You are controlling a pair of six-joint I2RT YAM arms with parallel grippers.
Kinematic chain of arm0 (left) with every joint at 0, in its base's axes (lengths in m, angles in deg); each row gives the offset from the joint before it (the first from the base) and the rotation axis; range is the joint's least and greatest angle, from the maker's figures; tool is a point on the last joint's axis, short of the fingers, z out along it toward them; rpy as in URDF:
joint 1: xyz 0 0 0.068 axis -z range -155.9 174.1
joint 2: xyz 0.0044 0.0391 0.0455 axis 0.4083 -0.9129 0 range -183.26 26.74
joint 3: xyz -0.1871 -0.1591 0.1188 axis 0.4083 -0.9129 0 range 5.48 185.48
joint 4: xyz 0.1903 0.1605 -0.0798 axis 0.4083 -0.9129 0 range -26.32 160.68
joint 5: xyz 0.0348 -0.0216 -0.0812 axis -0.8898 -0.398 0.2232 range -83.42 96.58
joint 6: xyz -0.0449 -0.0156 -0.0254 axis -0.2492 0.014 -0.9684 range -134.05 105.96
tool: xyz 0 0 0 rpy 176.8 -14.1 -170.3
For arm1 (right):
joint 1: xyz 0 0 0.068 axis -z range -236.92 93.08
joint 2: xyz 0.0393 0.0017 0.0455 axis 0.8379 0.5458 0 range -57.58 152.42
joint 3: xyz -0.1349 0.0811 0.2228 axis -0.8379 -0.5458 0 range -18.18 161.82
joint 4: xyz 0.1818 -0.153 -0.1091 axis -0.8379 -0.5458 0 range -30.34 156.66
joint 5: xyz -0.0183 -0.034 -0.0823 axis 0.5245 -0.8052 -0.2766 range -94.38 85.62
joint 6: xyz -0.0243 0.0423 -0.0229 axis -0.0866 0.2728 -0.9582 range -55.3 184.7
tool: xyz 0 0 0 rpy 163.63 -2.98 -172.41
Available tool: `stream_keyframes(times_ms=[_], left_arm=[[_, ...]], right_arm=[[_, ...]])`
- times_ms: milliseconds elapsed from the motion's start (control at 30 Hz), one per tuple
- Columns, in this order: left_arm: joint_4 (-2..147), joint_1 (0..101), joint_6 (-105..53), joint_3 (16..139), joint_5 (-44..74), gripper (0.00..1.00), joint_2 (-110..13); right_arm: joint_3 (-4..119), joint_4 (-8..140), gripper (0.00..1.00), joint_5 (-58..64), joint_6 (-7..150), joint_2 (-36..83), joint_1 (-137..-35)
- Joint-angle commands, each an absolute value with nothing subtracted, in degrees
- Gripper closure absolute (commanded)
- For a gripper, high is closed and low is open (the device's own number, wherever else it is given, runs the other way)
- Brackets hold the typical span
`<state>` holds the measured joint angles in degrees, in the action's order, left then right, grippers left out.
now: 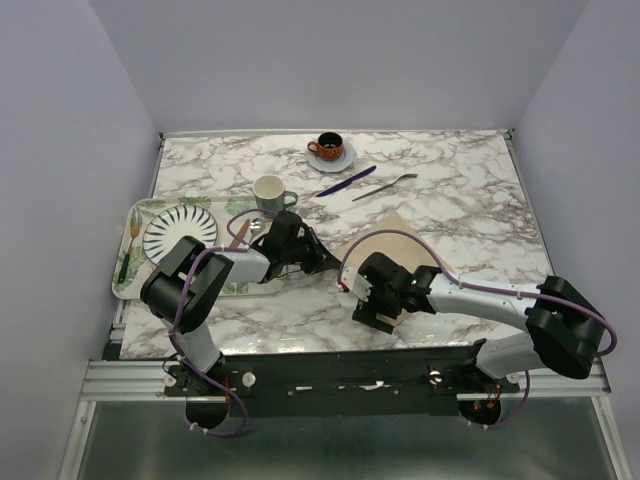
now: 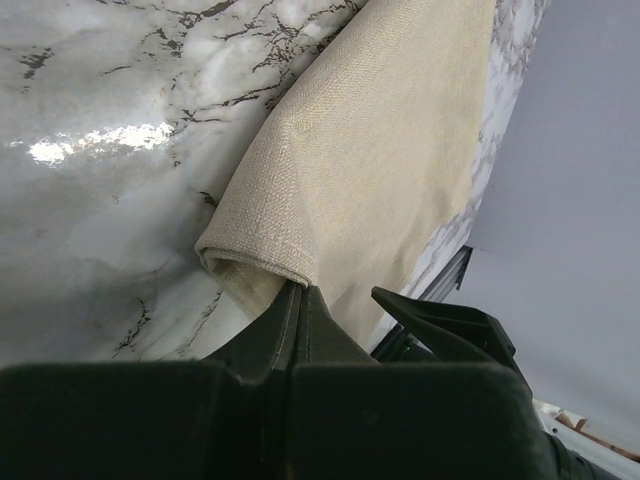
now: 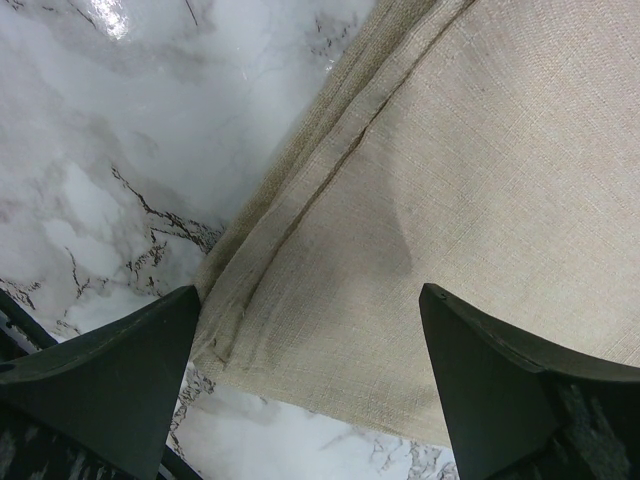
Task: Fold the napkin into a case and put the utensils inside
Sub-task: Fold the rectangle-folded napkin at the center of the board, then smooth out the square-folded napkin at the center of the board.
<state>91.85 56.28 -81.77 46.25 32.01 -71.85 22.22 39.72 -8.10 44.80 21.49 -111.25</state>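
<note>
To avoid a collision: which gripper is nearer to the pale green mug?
Left. The left gripper is just near-right of the mug; the right gripper is farther that way.

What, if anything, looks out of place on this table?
Nothing is spilled or damaged. The napkin lies askew to the edges of the table, and one edge is curled into a roll where the left gripper pinches it shut.

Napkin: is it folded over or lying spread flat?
Partly folded. In the left wrist view one edge of the napkin curls over into a doubled layer, pinched by the shut left gripper.
</note>
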Motion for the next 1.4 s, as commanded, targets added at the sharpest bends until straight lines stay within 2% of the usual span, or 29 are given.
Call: stream_keyframes(times_ms=[0,733,833,867,967,1067,1233,1300,1333,1367], left_arm=[[92.22,55.56,-80.58,47.14,29.87,1.00,-72.49],[92.48,54.60,-78.73,47.93,30.30,1.00,-74.07],[92.31,54.60,-78.73,48.11,32.41,0.77,-73.55],[92.13,54.60,-78.47,48.11,32.85,0.63,-72.94],[89.06,54.33,-76.63,48.20,35.31,0.51,-69.78],[84.94,54.16,-73.56,47.32,37.68,0.42,-64.86],[79.49,53.46,-66.27,44.86,40.50,0.37,-54.50],[79.04,52.41,-61.96,45.55,40.94,0.37,-52.20],[79.56,52.05,-60.90,46.17,41.20,0.38,-51.32],[80.17,51.87,-60.02,47.04,42.42,0.42,-51.57]], right_arm=[[21.55,38.45,0.00,-9.83,44.75,23.55,-111.77],[21.55,38.27,0.00,-8.68,44.48,23.02,-111.77],[22.16,37.66,0.00,-8.07,44.92,21.97,-111.77],[22.95,37.40,0.00,-7.46,44.84,21.18,-111.77],[26.19,34.94,0.00,-4.73,45.36,16.79,-111.68],[28.22,32.92,0.00,-1.66,45.89,11.78,-111.76],[30.77,32.12,0.00,-0.78,44.83,3.35,-109.84],[31.82,31.86,0.00,1.85,45.01,2.63,-103.73],[33.22,31.34,0.00,7.17,45.01,2.80,-100.20],[34.28,30.98,0.00,10.18,45.27,4.11,-96.60]])
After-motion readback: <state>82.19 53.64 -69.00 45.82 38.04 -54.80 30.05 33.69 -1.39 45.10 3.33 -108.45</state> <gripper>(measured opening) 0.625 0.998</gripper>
